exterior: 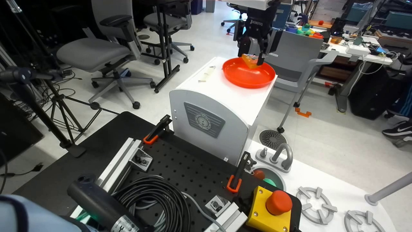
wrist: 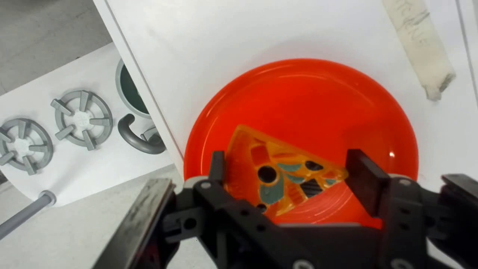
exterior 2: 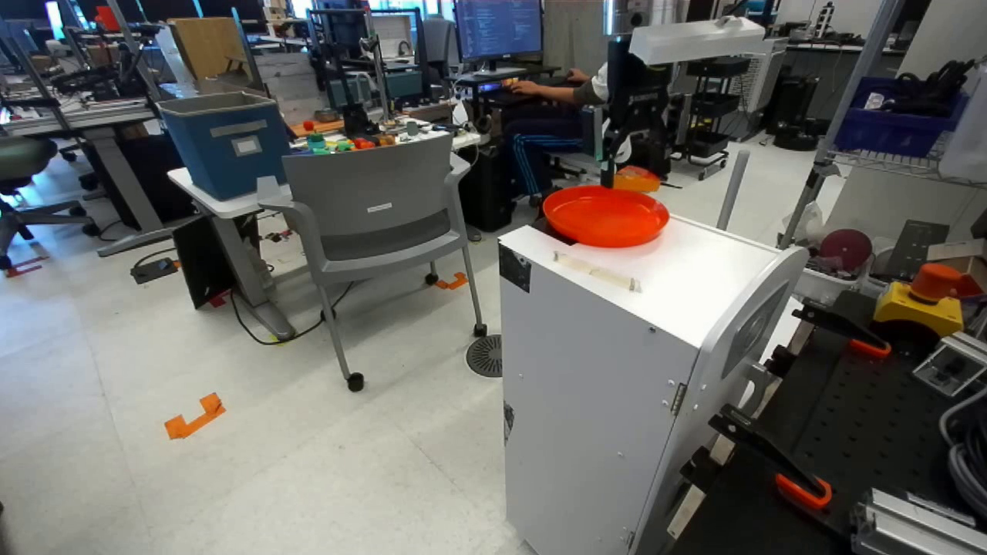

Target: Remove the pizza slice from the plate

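In an exterior view, a grey armchair (exterior 2: 370, 193) stands on pale floor (exterior 2: 308, 462) near a white-topped desk (exterior 2: 225, 209).

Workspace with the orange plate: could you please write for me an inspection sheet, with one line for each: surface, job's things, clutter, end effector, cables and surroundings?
Surface: top of the white cabinet, with a strip of tape on it.
Job's things: pizza slice above the orange plate, apparently lifted off it; not yet moved away from over it.
Clutter: two clamps at the edge of the perforated black board; yellow box with a red button nearby.
End effector: fingers at both ends of the pizza slice, apparently gripping it.
Cables: coiled black cable on the board.
Surroundings: grey chair near the cabinet; seated person, partly hidden, in the background.
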Action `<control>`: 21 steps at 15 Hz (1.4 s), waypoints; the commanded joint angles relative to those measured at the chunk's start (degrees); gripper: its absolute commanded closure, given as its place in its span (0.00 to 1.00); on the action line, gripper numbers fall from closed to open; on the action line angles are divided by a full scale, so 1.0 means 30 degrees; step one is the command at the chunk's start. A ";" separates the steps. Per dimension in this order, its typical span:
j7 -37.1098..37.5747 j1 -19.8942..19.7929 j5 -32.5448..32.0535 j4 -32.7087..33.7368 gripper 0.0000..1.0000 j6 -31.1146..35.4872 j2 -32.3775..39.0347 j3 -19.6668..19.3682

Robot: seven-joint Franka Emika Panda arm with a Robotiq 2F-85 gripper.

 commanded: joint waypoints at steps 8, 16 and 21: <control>0.1209 -0.0074 0.0699 -0.3391 0.45 -0.0568 -0.2868 0.0036; 0.1155 -0.0081 -0.0255 -0.3829 0.45 -0.2461 -0.2703 -0.0023; 0.1154 -0.0079 -0.0918 -0.4158 0.45 -0.2227 -0.2789 -0.0064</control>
